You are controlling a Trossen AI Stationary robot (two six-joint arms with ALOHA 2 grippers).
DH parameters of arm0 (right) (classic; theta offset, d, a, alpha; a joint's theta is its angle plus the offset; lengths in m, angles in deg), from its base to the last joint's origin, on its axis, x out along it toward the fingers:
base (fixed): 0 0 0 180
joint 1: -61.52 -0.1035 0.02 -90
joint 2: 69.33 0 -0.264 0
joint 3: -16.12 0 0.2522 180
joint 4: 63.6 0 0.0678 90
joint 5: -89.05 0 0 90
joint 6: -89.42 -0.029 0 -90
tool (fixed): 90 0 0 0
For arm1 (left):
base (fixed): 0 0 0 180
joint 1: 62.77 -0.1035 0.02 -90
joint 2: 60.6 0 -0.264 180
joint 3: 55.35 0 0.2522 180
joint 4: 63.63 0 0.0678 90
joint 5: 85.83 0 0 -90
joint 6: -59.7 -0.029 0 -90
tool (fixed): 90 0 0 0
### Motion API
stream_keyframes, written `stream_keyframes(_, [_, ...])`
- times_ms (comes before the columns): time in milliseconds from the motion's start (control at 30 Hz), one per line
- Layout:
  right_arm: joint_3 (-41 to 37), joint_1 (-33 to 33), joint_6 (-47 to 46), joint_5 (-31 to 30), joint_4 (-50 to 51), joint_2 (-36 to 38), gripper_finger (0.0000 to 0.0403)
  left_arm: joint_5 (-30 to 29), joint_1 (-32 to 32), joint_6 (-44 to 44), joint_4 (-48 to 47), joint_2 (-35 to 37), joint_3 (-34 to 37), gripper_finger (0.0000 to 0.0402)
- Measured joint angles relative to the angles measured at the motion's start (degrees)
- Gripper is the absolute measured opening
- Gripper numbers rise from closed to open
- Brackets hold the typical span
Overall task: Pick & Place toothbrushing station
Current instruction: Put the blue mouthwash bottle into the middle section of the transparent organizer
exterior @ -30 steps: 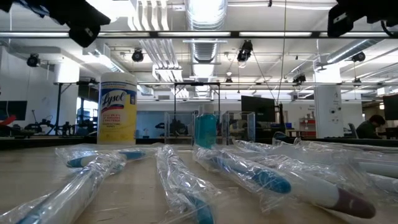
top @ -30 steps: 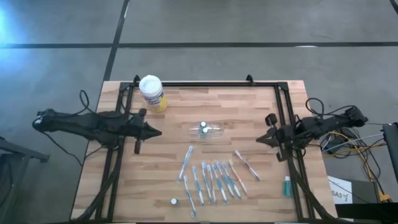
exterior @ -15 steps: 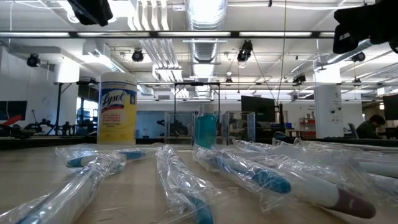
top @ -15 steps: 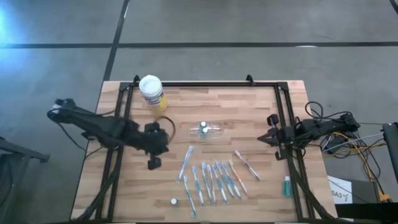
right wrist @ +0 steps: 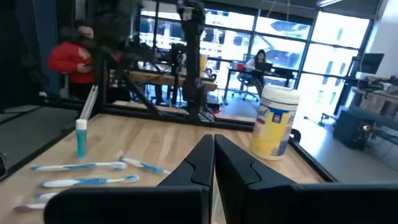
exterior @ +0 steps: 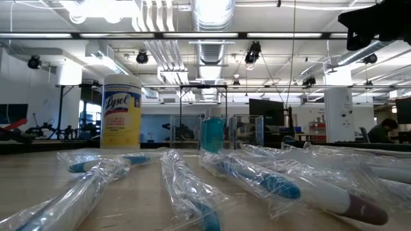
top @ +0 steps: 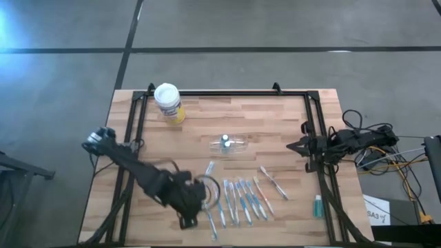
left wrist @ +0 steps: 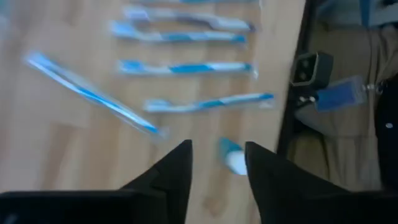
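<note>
The clear holder [top: 227, 143] lies at the table's middle with two white-capped pieces inside. Several wrapped blue and white toothbrushes [top: 238, 200] lie in a row toward the near edge, and a pink one [top: 272, 182] lies to their right. My left gripper [top: 187, 217] hangs over the row's left end, pointing down, open. In the left wrist view its fingers [left wrist: 180, 168] stand apart above a small blue and white piece [left wrist: 231, 155], with the toothbrushes [left wrist: 186, 67] beyond. My right gripper [top: 291, 146] waits shut at the right rail, pointing level [right wrist: 213, 142].
A white-lidded yellow canister [top: 169, 103] stands at the far left corner [exterior: 121, 112]. A small teal tube [top: 318, 205] stands by the right rail. A black frame [top: 227, 92] runs along the table's far and side edges. Bare wood lies between canister and holder.
My left gripper has swung from the table's left side, near the canister, toward the near edge and to the right. It has tipped from level to pointing down and now hangs over the left end of the toothbrush row. The toothbrushes and the holder have kept still.
</note>
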Motion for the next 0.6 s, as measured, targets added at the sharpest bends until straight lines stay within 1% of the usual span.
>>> stream_keyframes(133, [0.5, 0.0, 0.0, 0.0, 0.1, 0.0, 0.0008, 2.2, 2.7, 6.1, -1.2, -5.9, -5.2, 0.0192])
stream_keyframes(300, [0.6, 0.0, 0.4, 0.0, 0.3, 0.0, 0.0008, 2.6, 6.1, 10.7, -1.1, -11.0, -9.4, 0.0221])
stream_keyframes(467, [0.7, 0.0, 0.4, 0.1, 1.3, 0.0, 0.0008, 2.5, 6.8, 12.3, -2.3, -13.5, -9.9, 0.0229])
stream_keyframes(600, [1.3, 0.0, 0.4, 0.6, 2.0, -0.1, 0.0008, 2.4, 6.8, 9.9, -2.6, -15.2, -9.8, 0.0229])
